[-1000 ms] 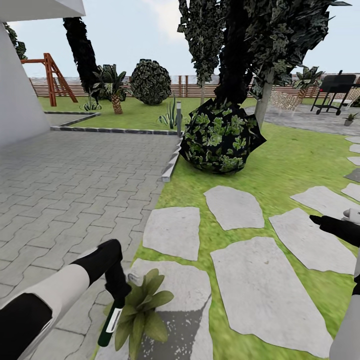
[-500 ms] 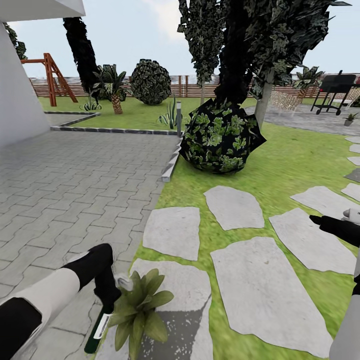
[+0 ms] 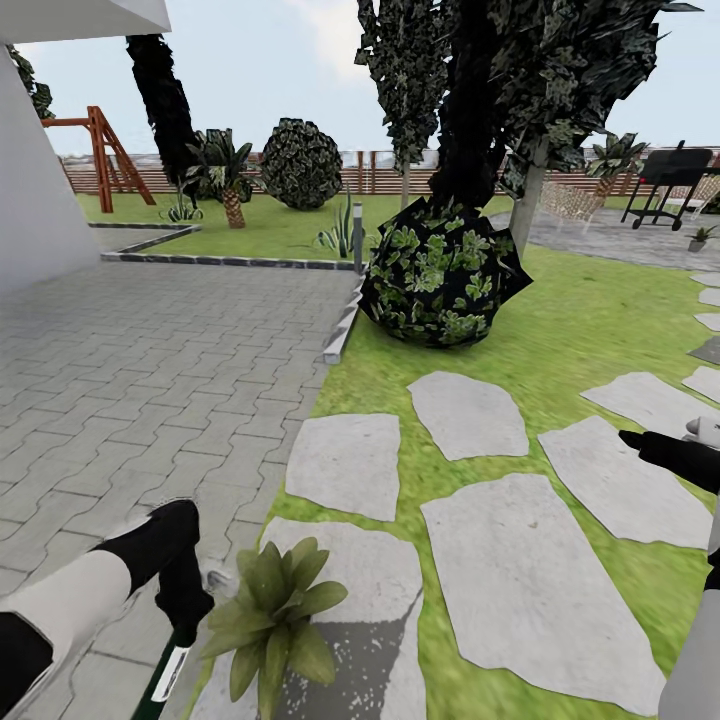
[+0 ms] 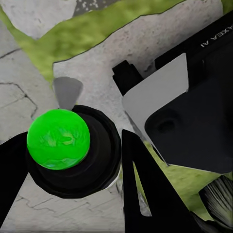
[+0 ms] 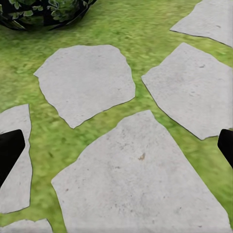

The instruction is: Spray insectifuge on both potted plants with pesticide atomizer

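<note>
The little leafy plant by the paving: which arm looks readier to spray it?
Left. Its gripper holds the atomizer right beside the potted plant; the right gripper hangs open and empty over the stepping stones.

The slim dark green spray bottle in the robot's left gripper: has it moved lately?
Yes. The bottle has slid left and down, away from the light-green leafy plant.

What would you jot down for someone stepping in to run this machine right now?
Left hand: shut on the pesticide atomizer, bottle hanging down over the paving edge, right beside one potted plant.
Right hand: open, holding nothing, over the stepping stones.
Done: atomizer picked up and brought to a plant.
Left: no spray is visible, so I can't say whether this plant is covered; I haven't spotted the second plant either.
</note>
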Robot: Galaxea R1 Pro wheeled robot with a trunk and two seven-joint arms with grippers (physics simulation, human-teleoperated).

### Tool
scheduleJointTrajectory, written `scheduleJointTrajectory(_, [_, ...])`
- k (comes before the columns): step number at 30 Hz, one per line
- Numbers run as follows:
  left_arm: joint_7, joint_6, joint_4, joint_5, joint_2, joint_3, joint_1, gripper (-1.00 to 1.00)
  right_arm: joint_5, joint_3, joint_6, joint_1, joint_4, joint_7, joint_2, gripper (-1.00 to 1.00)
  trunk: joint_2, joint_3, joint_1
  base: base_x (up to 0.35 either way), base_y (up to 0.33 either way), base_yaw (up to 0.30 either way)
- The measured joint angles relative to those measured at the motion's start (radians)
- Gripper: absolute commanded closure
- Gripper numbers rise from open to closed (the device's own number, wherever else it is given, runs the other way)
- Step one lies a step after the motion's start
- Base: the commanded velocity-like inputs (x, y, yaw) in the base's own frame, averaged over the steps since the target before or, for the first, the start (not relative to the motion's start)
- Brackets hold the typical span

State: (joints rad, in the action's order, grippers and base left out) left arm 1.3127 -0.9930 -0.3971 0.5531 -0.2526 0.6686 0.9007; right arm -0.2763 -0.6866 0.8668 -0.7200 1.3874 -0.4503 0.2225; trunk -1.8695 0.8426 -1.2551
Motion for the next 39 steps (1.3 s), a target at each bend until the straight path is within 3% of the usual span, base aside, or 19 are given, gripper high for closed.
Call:
scheduleJointTrajectory(7, [0.0,0.0,-0.001,0.0,0.0,-0.001,-0.052,1.0,0.0,0.001,0.0,0.0,0.0,0.0,0.0,-1.0,0.0,0.0,0.0,0.0,0.0,0.0])
scheduleJointTrajectory(19, [-0.002,0.0,-0.001,0.0,0.0,-0.002,-0.054,1.0,0.0,0.0,0.0,0.0,0.0,0.0,0.0,-1.0,0.0,0.0,0.0,0.0,0.19,0.0])
scheduleJointTrajectory(39, [-0.005,-0.001,-0.001,0.0,0.0,-0.006,-0.079,1.0,-0.001,0.0,0.001,0.0,0.001,0.0,0.0,-1.0,0.0,0.0,0.0,0.0,0.054,-0.073])
